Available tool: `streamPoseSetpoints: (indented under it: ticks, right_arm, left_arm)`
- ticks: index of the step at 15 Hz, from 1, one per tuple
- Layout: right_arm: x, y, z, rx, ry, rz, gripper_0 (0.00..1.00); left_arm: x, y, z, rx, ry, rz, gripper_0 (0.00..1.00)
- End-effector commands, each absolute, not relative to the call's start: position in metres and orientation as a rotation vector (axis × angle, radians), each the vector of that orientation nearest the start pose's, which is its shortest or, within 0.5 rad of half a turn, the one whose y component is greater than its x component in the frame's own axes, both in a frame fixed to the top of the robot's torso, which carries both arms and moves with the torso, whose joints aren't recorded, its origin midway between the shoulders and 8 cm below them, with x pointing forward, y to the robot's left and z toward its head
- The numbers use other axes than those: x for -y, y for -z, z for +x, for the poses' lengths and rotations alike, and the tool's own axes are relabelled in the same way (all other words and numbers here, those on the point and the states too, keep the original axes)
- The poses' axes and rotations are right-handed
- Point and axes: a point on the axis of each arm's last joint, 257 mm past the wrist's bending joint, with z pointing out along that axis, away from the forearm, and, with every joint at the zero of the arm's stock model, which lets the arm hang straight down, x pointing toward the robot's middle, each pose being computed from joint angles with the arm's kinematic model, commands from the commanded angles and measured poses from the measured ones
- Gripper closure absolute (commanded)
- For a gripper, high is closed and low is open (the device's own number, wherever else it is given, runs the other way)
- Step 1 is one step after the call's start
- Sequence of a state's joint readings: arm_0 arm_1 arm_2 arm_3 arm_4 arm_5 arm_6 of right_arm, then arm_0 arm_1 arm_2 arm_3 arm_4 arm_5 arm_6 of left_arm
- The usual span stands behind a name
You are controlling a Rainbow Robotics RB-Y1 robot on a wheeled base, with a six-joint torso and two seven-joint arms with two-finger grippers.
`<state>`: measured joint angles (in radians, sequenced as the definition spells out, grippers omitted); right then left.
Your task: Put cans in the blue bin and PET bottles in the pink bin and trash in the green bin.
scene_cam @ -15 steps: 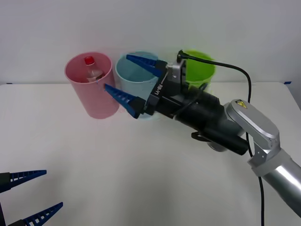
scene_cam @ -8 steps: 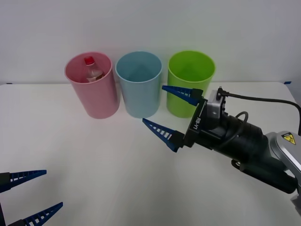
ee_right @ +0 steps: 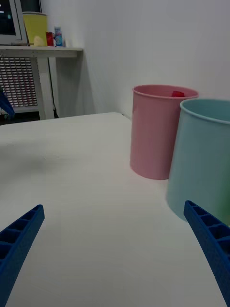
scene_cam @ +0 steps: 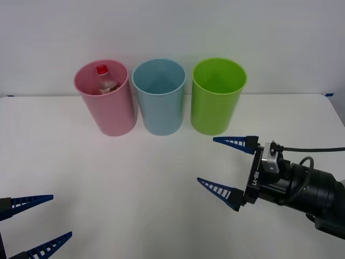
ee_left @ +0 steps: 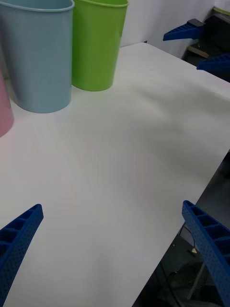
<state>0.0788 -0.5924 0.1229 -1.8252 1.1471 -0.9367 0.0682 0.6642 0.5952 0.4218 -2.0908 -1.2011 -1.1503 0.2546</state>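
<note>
My right gripper [scene_cam: 223,167] hangs spread and empty before the green bin [scene_cam: 218,102], my left gripper [scene_cam: 39,224] spread too

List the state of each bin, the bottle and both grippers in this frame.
pink bin: upright, holds the bottle.
PET bottle: inside the pink bin, red cap on.
blue bin: upright, nothing seen inside.
green bin: upright, nothing seen inside.
right gripper: open, empty, above the table in front of the green bin.
left gripper: open, empty, at the near left edge.
</note>
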Motion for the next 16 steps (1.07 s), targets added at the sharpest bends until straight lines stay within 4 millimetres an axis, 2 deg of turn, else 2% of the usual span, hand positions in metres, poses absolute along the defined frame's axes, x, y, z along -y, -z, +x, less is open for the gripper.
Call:
streamPoseSetpoints:
  ticks: [1,7,10,12,16]
  right_arm:
    - [0.114,0.202,0.359,-1.361,-0.737,-1.121,0.0]
    - [0.128,0.228,0.333,-1.387,-0.822,-1.226,0.0]
    - [0.135,0.234,0.327,-1.384,-0.82,-1.266,0.0]
    - [0.141,0.239,0.325,-1.385,-0.82,-1.279,0.0]
    - [0.161,0.249,0.335,-1.399,-0.796,-1.28,0.0]
  left_arm:
    - [-0.265,0.207,0.258,-1.807,0.608,0.803,0.0]
    - [-0.265,0.207,0.258,-1.807,0.608,0.803,0.0]
    - [-0.265,0.207,0.258,-1.807,0.608,0.803,0.0]
    - [-0.265,0.207,0.258,-1.807,0.608,0.803,0.0]
    - [-0.265,0.207,0.258,-1.807,0.608,0.803,0.0]
